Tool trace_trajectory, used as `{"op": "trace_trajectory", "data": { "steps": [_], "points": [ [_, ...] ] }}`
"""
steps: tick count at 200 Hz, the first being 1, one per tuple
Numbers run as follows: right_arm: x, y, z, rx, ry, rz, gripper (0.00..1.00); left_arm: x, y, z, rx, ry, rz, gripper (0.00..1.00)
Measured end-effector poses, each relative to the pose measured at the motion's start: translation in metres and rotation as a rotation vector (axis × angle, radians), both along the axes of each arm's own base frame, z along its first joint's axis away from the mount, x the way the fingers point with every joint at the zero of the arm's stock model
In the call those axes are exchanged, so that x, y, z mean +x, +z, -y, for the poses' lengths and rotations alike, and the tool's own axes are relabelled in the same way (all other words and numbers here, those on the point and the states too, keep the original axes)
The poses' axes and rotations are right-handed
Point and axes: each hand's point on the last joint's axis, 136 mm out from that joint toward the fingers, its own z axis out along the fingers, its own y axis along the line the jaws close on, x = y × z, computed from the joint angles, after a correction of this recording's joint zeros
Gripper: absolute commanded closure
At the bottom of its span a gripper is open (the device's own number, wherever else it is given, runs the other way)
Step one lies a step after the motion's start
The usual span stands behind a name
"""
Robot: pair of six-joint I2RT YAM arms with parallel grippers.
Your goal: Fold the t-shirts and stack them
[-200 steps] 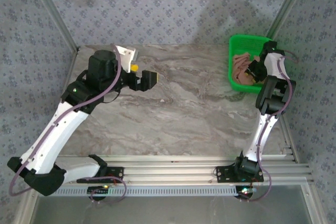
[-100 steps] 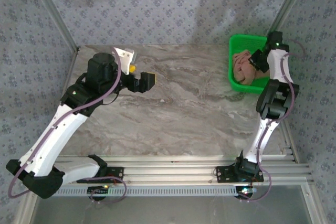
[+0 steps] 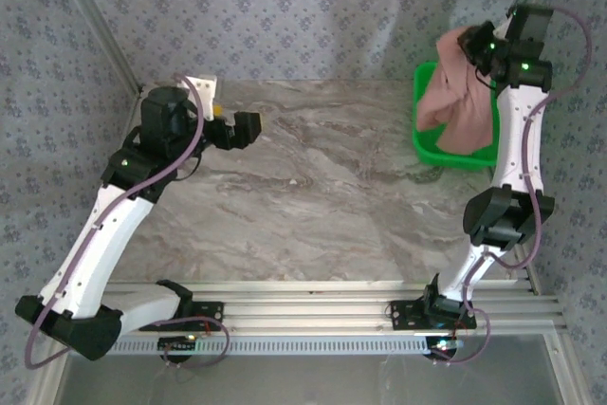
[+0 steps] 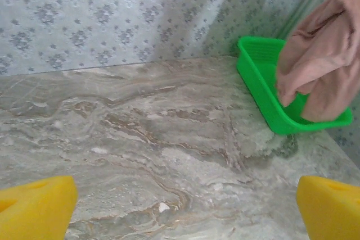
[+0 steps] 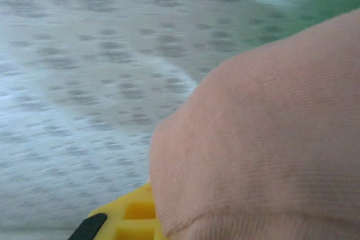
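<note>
The salmon-pink t-shirt hangs bunched in the air over the green basket at the back right, its lower end still dipping toward the basket. My right gripper is raised high and shut on the shirt's top. In the right wrist view the pink cloth covers the jaws, with one yellow finger showing under it. My left gripper hovers open over the back left of the table, nothing between its yellow fingers. From the left wrist the t-shirt hangs above the basket.
The marble table stretches bare between the two arms. Patterned walls close in the back and both sides. The basket sits tight against the right wall, with the right arm's elbow just in front of it.
My right gripper closed on the shirt inside the basket and rose, pulling the shirt up out of it. The left gripper shifted slightly left and back, still open.
</note>
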Motion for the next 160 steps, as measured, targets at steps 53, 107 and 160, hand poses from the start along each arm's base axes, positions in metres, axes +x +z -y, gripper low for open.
{"op": "trace_trajectory", "data": {
  "steps": [53,107,160],
  "points": [
    [-0.063,0.16,-0.174,0.248,0.478,0.35,1.0,0.024,0.028,-0.053,-0.022,0.166,0.054,0.0],
    [-0.079,0.078,-0.264,0.392,0.663,0.063,1.0,0.0,0.08,-0.088,0.012,0.275,0.205,0.0],
    [-0.094,-0.241,-0.261,0.326,0.464,-0.649,0.91,-0.02,0.033,-0.095,0.056,0.276,0.137,0.0]
  ]
}}
